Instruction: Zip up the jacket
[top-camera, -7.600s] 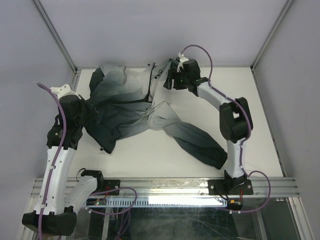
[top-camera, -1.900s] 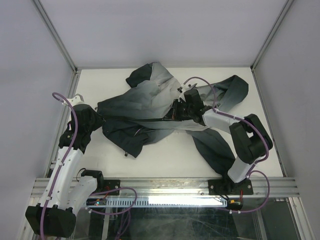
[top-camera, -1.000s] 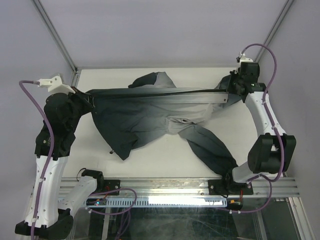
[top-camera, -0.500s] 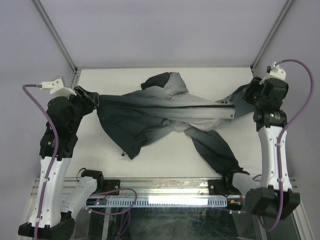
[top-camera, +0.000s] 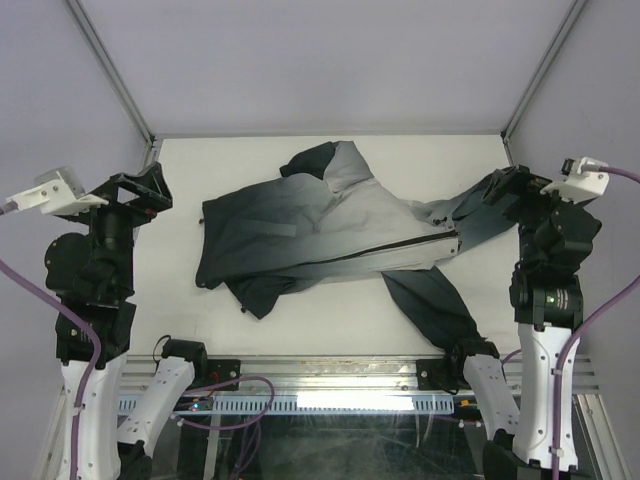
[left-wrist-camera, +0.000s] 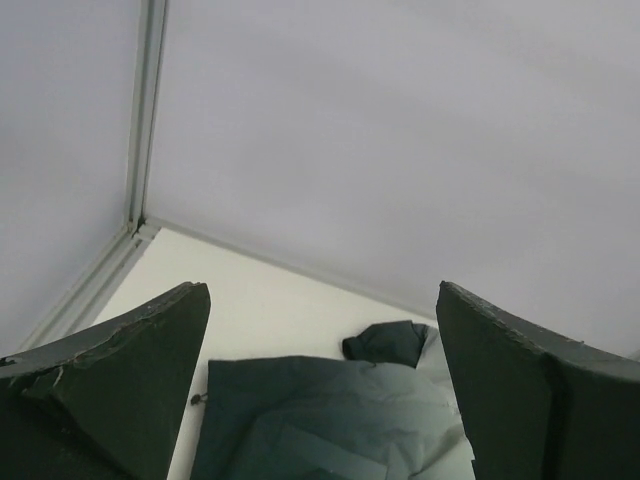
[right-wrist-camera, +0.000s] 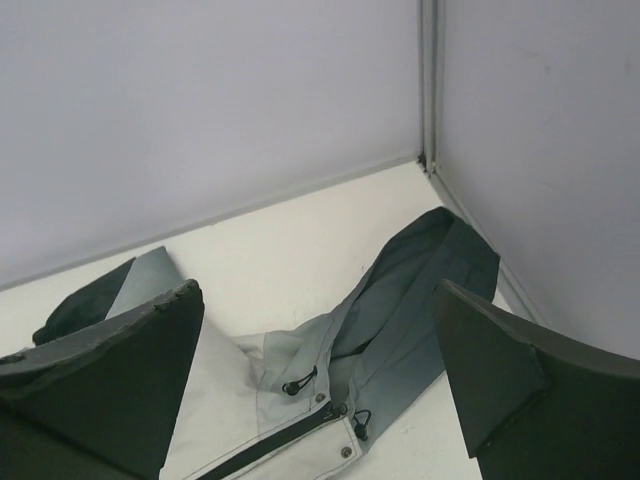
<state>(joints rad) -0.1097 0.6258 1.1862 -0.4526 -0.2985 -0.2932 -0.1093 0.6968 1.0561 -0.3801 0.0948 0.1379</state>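
Top external — jacket (top-camera: 300, 235) apart from left claw (top-camera: 150, 190)

- You see the jacket (top-camera: 335, 215) as soft, matt, creased cloth.
- Your table (top-camera: 300, 312) looks smooth, matt white.
- The front rail (top-camera: 330, 374) looks like dully shining metal.

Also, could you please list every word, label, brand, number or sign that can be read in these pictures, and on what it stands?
No text can be read in any view.
The jacket shows no logo or lettered tag.
The table and the walls carry no print.
The small parts along the metal rail at the near edge are too small to tell.
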